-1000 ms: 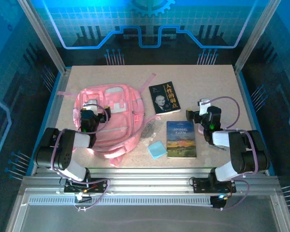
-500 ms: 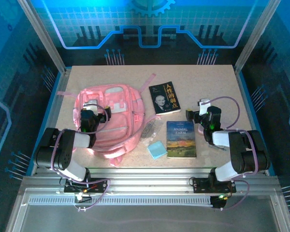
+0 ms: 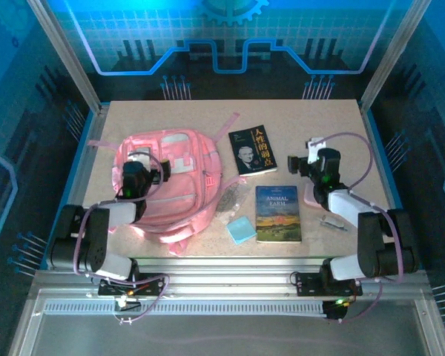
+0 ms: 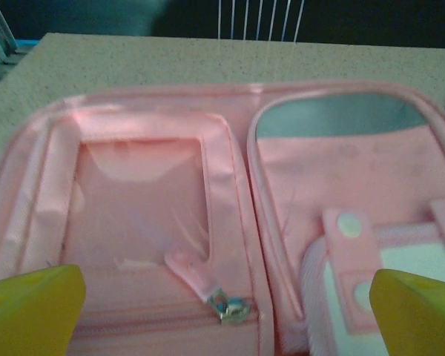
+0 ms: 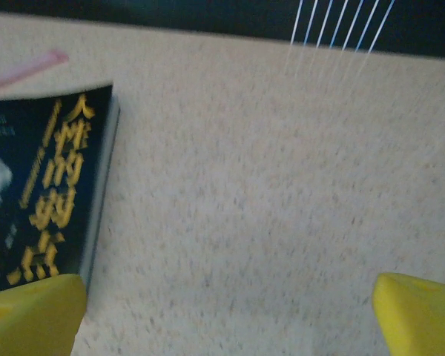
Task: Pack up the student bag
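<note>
Both pairs of jaws stand wide apart with nothing between them. The left gripper hangs over the student bag, and the right gripper hovers over bare top well to the bag's right.

The speckled table has its widest open stretch beyond and to the right of the bag, up to the far rail and the right rail. The student bag lies flat with its front up. Its left side is close to the left rail and its near end is close to the front edge, so we see little free room there. Just right of the bag's near half lies the Animal Farm book. The black book with a yellow Chinese title lies right of the bag's far half. A light blue pad sits between the bag's near corner and Animal Farm, touching neither as far as we can tell.

From above, the bag's front reads as pale patches. The left wrist view resolves them: a clear window pocket, a metal zip pull on a pink tab, and white snap tabs. The right wrist view brings the black book's edge close to one yellow fingertip, with open table across to the other.

The bag's front pockets lie directly below the left jaws, without contact that we can see. The bag lies well apart from the right jaws.
</note>
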{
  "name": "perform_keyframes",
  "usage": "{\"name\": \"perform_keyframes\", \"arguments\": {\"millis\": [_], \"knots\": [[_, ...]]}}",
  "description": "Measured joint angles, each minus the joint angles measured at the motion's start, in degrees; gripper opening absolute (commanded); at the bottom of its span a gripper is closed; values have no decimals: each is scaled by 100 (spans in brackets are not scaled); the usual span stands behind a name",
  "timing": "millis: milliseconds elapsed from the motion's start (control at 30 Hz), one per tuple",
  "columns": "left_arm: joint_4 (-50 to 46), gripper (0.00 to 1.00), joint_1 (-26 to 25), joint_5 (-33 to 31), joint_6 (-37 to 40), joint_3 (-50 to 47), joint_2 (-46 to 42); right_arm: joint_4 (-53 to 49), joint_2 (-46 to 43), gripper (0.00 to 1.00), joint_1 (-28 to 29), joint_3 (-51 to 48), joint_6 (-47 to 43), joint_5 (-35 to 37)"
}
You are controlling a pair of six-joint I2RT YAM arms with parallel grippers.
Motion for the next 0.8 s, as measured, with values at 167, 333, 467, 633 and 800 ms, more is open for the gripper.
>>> {"name": "perform_keyframes", "arguments": {"millis": [167, 333, 467, 633, 800], "knots": [[-1443, 99, -164, -341, -514, 881, -654, -1353, -103, 100, 533, 1130, 767, 247], [-3097, 99, -181, -479, -1572, 1731, -837, -2406, 264, 100, 1469, 2116, 1580, 129], [-4120, 99, -199, -348, -2371, 1928, -922, -3053, 852, 99, 2297, 2758, 2111, -120], [-4942, 99, -221, 42, -3119, 1738, -1303, -3287, 1506, 93, 2861, 3084, 2750, -654], [-5604, 99, -278, 501, -3722, 1366, -1899, -3187, 2190, 85, 3185, 3198, 3165, -1237]]}}
